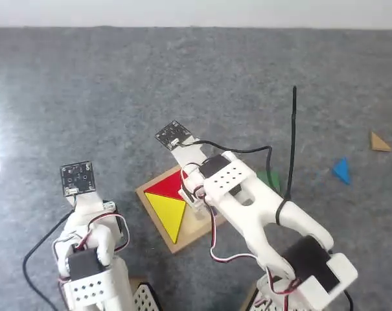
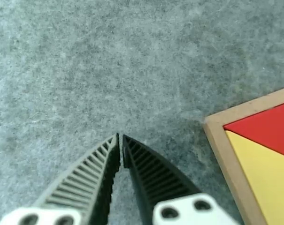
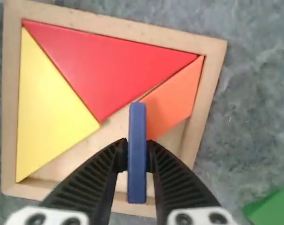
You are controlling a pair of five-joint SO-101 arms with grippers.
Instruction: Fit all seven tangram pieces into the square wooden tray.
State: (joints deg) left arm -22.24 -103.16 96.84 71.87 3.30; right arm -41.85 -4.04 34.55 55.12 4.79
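Pinching the blue piece (image 3: pixel 137 122) edgewise in the right gripper (image 3: pixel 137 143), hovering over the tray (image 3: pixel 210 93) gap, seemingly five o'clock from the red triangle (image 1: pixel 166 186); left gripper (image 2: pixel 120 138) pressed together.

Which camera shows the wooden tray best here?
The right wrist view: the tray nearly whole, with red, yellow and orange pieces inside. In the high view the right arm covers part of it; the left wrist view catches one corner.

The high view looks down from afar, both wrist views closely; all share the tray (image 3: pixel 208 93).
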